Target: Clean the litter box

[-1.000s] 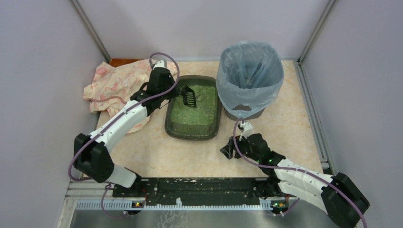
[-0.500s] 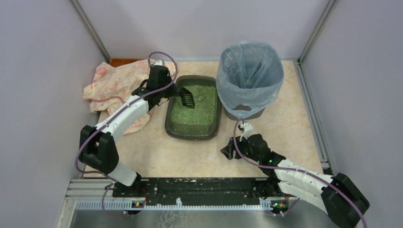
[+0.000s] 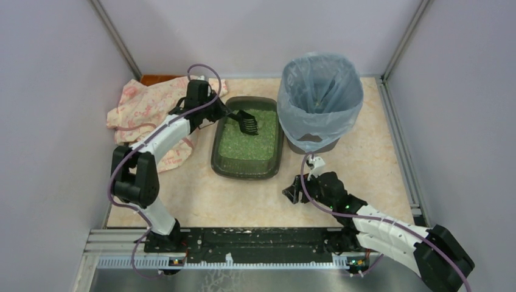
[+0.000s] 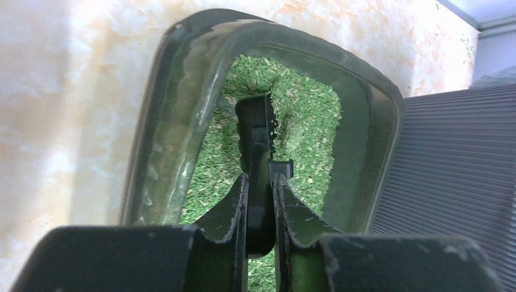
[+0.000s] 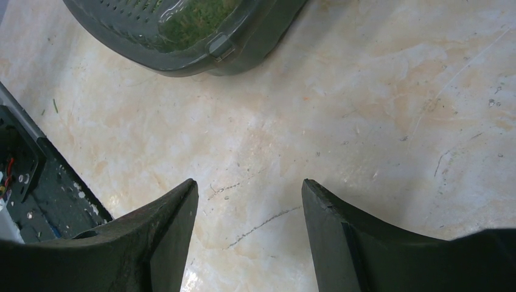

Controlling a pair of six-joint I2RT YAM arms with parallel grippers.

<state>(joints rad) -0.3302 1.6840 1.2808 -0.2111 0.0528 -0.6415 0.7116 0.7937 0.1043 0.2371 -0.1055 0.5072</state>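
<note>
My left gripper clamps the black scoop, its head in green litter at the far end of the litter box, which sits mid-table beside the bagged bin. Right gripper gapes above the table.

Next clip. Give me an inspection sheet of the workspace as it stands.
Surface: marbled beige table, scratched, a few stray specks.
Job's things: litter box holds green litter; black scoop dipped into its far end.
Clutter: floral cloth left of the box; bag-lined bin at its right.
Grippers: left gripper shut on the scoop's handle; right gripper open, empty, over bare table.
Cables: purple cables along both arms.
Surroundings: lilac walls, metal frame posts.
</note>
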